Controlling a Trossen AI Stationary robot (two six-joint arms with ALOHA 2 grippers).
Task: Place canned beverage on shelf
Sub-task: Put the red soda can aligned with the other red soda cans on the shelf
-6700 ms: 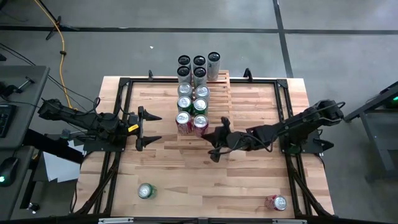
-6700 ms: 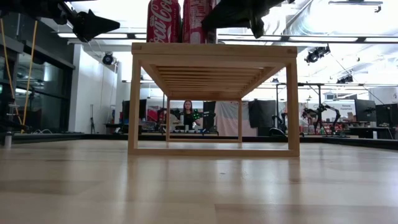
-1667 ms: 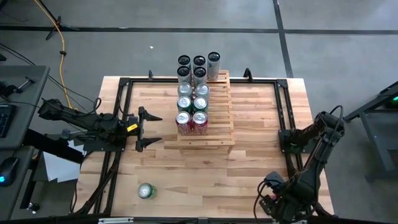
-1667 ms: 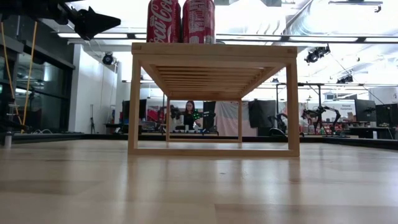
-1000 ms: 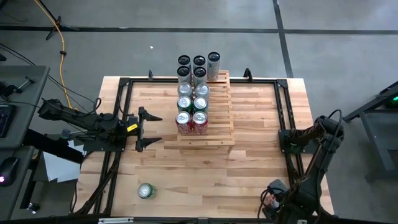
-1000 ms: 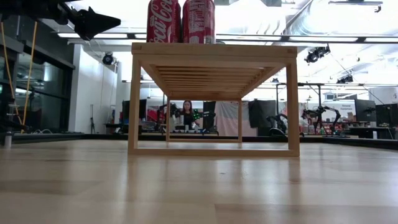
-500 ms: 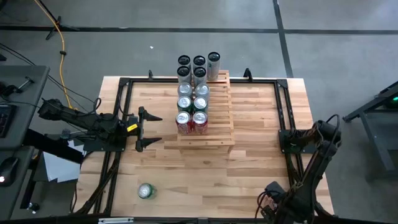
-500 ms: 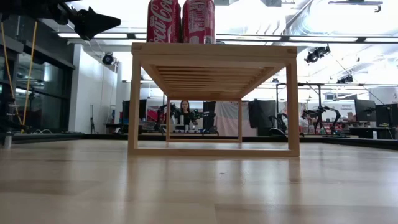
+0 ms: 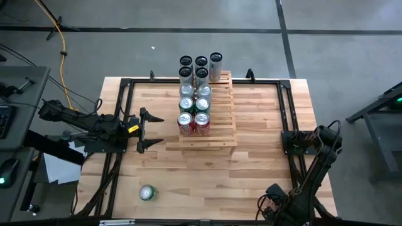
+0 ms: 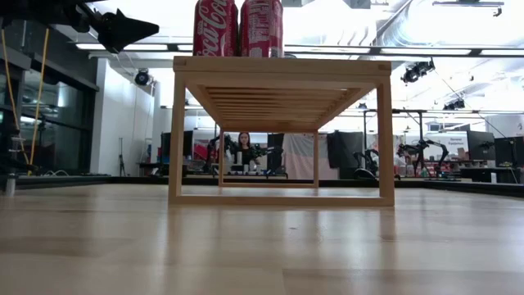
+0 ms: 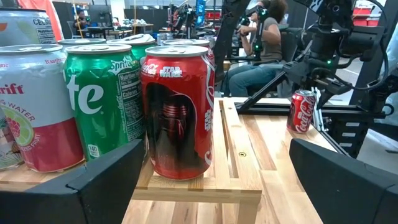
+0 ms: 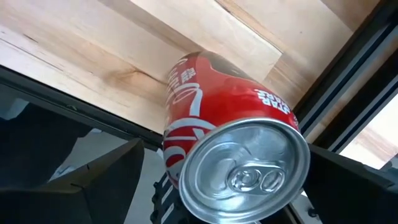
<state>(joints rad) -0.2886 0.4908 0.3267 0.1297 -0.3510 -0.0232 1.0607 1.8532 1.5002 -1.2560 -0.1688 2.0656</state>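
Green can [image 9: 147, 193] upright at the desk's [image 9: 251, 163] near-left; our left claw [image 9: 148, 129] hovers spread apart left of the shelf [image 9: 220, 119], which carries two columns of cans. Right claw [image 12: 217, 168], fingers apart, straddles a red can [image 12: 230, 149] at the near-right corner, not clamped.

The high camera is looking straight down on the whole table [image 9: 251, 150]. The low one is sitting at tabletop height, facing level through the shelf [image 10: 278, 74]. The left wrist camera is looking closely at the shelf's cans [image 11: 177, 112]; the right is hovering over a red can [image 12: 230, 162].
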